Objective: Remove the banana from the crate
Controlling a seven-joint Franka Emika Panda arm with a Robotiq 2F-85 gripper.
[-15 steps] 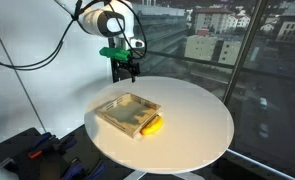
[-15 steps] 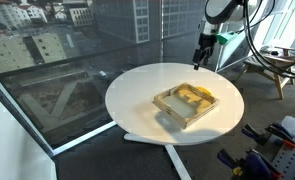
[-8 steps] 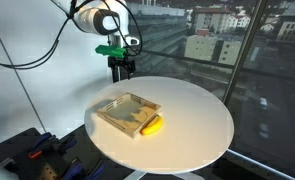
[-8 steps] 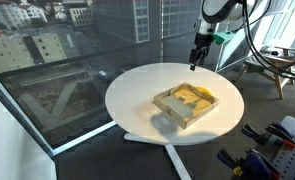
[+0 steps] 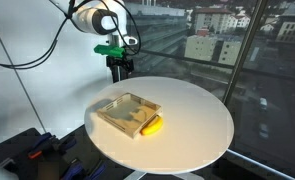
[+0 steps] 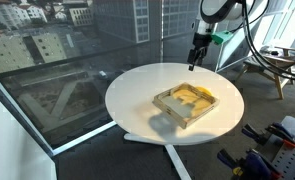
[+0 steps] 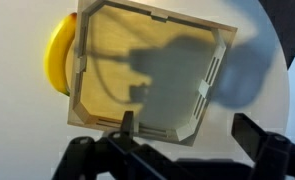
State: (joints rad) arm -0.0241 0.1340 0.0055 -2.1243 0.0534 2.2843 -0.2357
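Note:
The crate (image 5: 127,111) (image 6: 186,104) (image 7: 147,70), a shallow light-wood tray, rests on the round white table (image 5: 192,115) in both exterior views. The small yellow banana (image 5: 152,125) (image 6: 196,94) (image 7: 57,55) lies along one crate wall. In the wrist view it shows just outside that wall. My gripper (image 5: 120,72) (image 6: 193,63) (image 7: 192,130) hangs open well above the table near its rim, off to one side of the crate. Nothing is between its fingers (image 7: 127,122). Its shadow falls across the crate floor.
Glass windows (image 5: 247,50) close in the far side of the table. Dark tools and gear (image 5: 32,150) (image 6: 262,150) lie on a stand beside the table. A chair (image 6: 277,68) stands behind the arm.
The gripper has shifted a little sideways along the table's rim, still open. Crate and banana have not moved.

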